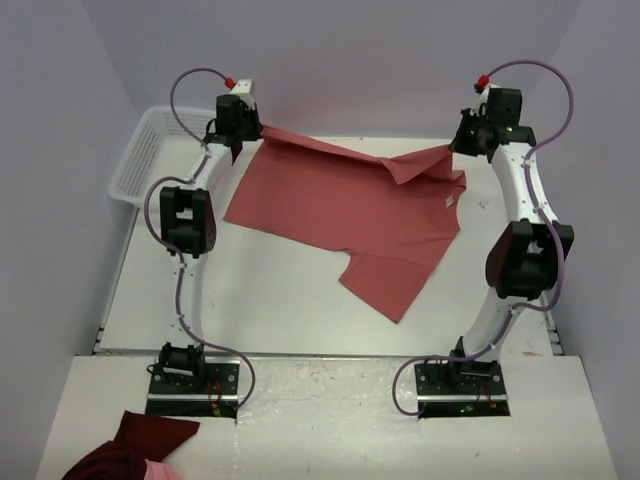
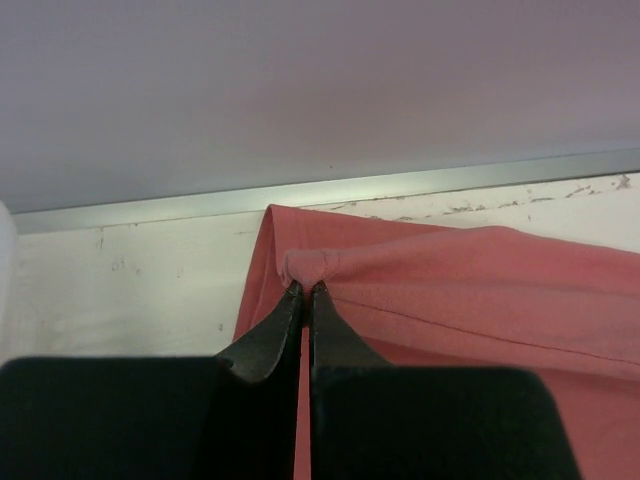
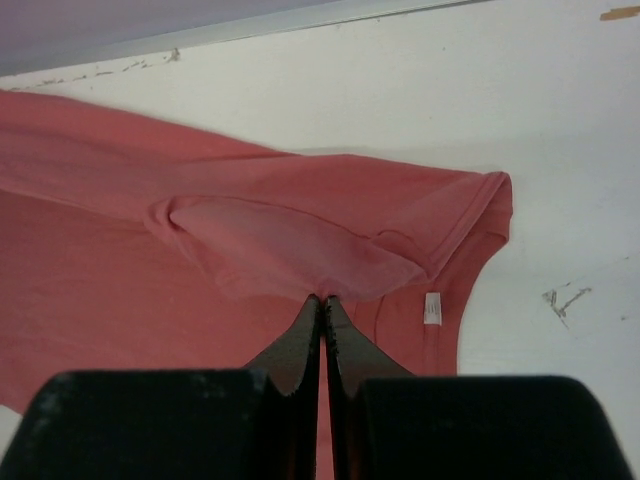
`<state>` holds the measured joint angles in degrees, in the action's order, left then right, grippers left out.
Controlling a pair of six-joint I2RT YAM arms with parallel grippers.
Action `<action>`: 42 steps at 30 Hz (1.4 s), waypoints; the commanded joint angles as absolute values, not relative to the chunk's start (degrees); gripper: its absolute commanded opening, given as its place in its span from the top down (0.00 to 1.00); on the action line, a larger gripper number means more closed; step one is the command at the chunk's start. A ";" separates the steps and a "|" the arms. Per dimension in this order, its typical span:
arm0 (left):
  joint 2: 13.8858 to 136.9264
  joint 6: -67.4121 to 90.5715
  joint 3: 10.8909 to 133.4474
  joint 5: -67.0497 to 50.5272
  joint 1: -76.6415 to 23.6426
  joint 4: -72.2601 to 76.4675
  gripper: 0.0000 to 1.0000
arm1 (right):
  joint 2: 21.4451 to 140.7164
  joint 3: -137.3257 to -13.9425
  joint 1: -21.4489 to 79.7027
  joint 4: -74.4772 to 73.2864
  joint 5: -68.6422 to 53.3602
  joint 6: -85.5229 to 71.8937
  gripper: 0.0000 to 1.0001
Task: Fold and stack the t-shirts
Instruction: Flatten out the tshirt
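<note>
Seen from overhead, a salmon-red t-shirt (image 1: 350, 215) lay spread over the far half of the white table (image 1: 280, 300), its far edge raised off the table and stretched between the two arms. The left gripper (image 1: 240, 135), above the table's far left corner, was pinched tight on one end of that edge. The right gripper (image 1: 462, 145), above the far right corner, gripped the other end, where the cloth folded over. A white basket (image 1: 140, 165) stood against the table's far left side. A dark maroon cloth bundle (image 1: 130, 445) lay on the ledge at the table's near side.

From the left wrist, the fingers met on a small bunch of shirt, with the cloth running off to the right above the table.

From the right wrist, the fingers were clamped on a folded flap. The white neck label (image 3: 432, 308) lay on the shirt just right of the fingertips.
</note>
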<state>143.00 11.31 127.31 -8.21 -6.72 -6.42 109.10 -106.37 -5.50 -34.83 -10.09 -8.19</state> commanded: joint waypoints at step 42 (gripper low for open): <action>99.43 17.40 105.12 -6.07 -11.95 -13.43 1.00 | 86.15 -130.58 7.91 -53.51 0.79 -9.32 1.00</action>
